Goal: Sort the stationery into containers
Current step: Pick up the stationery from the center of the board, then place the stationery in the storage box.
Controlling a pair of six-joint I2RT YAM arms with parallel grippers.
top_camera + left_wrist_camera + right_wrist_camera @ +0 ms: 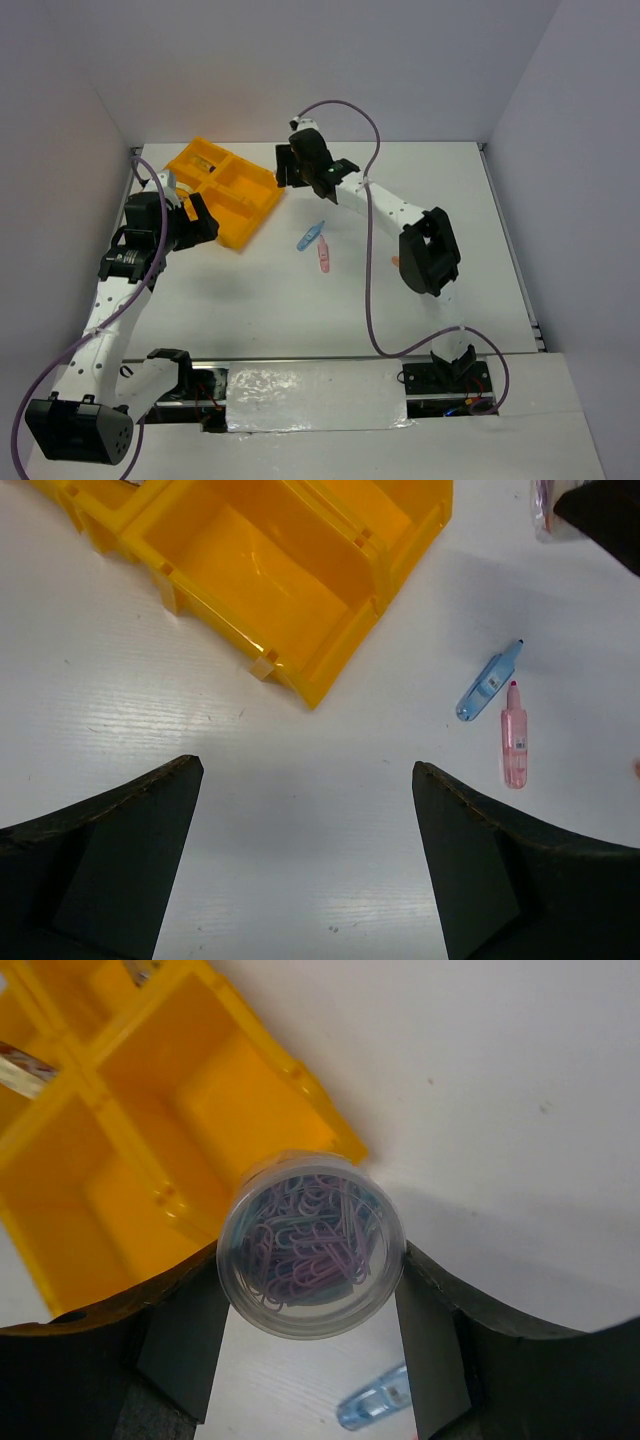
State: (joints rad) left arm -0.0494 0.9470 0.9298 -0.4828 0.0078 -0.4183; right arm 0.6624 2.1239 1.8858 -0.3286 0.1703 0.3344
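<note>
I see the R gripper (pixel 308 1310) clamped on a clear round plastic jar (pixel 310 1258) packed w/ pastel paperclips, at the 3 o'clock corner of the glossy orange-yellow 4-bin tray (pixel 320 670), arm stretched toward 11. L gripper (pixel 305 770) is spread wide, holding nothing, at the tray's 7. Slim light-blue piece (pixel 488 682) and pink piece (pixel 514 738) lie side by side on the white table (pixel 250 300).
</note>
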